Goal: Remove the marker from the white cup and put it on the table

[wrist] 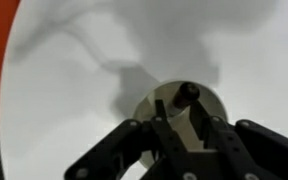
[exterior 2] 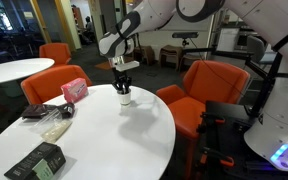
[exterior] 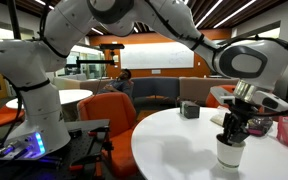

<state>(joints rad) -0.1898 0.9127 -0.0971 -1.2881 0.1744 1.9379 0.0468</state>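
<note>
— What sits nearest the wrist camera?
— The gripper (wrist: pixel 184 126). Its black fingers (wrist: pixel 162 138) are drawn close, with only a narrow gap between them. They pinch nothing.

— And just past the fingertips?
— The white cup (wrist: pixel 149 108), seen from above. The marker (wrist: pixel 189 94) stands inside it, its dark top close to the fingertips.

— How does that look from outside?
— In both exterior views the gripper hangs down at a slight tilt with its tips at the cup's mouth. The cup stands upright on the table (exterior 2: pixel 104 140), near its edge.

— Farther out?
— A dark grey box (exterior: pixel 189 110) and a pink box (exterior 2: pixel 74 89) lie on the table, well apart from the cup. Orange chairs (exterior 2: pixel 206 80) ring the table, and a smaller white table (exterior 2: pixel 14 68) stands behind.
</note>
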